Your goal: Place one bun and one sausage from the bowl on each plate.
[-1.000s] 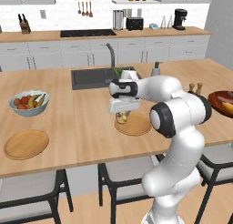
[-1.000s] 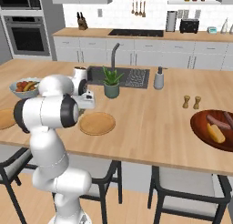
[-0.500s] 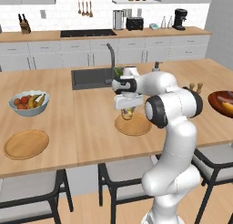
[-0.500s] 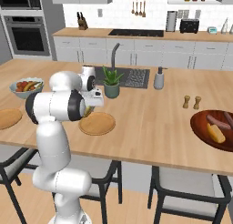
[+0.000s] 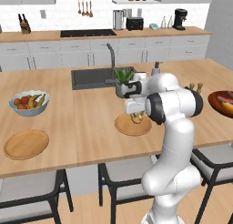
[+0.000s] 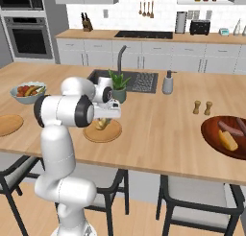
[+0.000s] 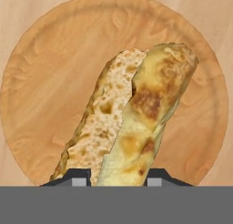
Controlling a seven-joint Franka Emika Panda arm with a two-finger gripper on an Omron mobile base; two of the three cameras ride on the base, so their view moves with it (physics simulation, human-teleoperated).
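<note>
1. In the hand view the bun stands between the two dark finger tips at the bottom edge, and its long axis runs from there up toward the upper right of the frame. The round wooden plate lies behind it across the middle of the frame, so the bun hangs directly over the plate.
2. The gripper is closed on the bun's lower end, its jaws parted only by the bun's width.
3. In the left base view the gripper sits at frame centre just above the near plate. I cannot tell whether the bun touches the wood.
4. My judgement: the coming move is a short lowering and release.
5. The bowl sits at the right edge of the right base view, well apart, with two sausages and another bun inside.
6. The second plate lies at lower left of the left base view, bare.
</note>
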